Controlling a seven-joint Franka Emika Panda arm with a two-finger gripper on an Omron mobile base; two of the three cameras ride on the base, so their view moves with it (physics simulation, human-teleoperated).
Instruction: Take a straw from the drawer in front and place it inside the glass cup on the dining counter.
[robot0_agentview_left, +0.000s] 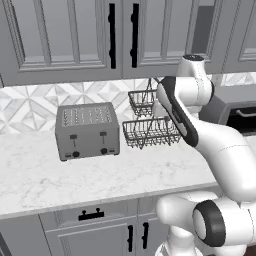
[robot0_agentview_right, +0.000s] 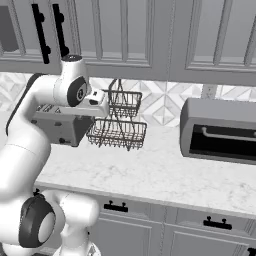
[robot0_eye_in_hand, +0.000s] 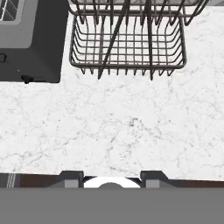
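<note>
Your two-finger gripper (robot0_eye_in_hand: 112, 177) hovers part-open, empty, above the white marble worktop (robot0_eye_in_hand: 131, 127). The shallow grey drawer (robot0_agentview_left: 90, 215), below that worktop, is shut; descend carelessly and you'll hit the worktop.

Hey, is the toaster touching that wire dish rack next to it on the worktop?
Apart. In the left base view a strip of bare marble worktop shows between the toaster and the wire rack; the hand view shows the same gap.
</note>
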